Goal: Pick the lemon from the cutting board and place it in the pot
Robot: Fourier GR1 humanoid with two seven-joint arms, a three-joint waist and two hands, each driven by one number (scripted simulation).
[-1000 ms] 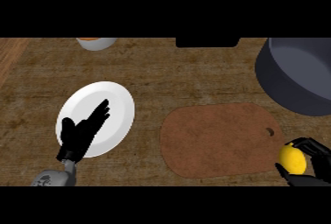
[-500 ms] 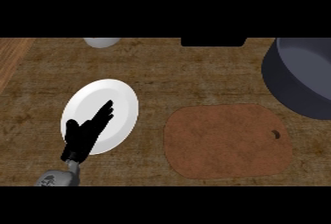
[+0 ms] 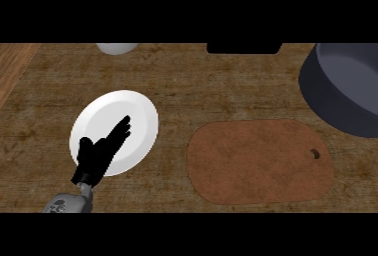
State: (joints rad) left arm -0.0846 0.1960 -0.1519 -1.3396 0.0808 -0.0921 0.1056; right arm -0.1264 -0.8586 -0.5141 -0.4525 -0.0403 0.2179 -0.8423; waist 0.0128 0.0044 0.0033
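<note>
The brown cutting board [image 3: 258, 162] lies at the lower right of the wooden counter with nothing on it. The dark grey pot [image 3: 347, 87] stands at the right edge, partly cut off. No lemon shows anywhere in the head view. My left hand [image 3: 100, 155] rests open with straight fingers over the white plate [image 3: 129, 112] at the left. My right hand is out of the view.
A pale round object [image 3: 116, 48] sits at the top left edge. A black block [image 3: 244, 48] sits at the top centre. A lighter wood strip [image 3: 15, 70] runs along the far left.
The right hand holding the lemon has left the view at the lower right. The view has drifted, so plate, board and pot appear shifted right.
</note>
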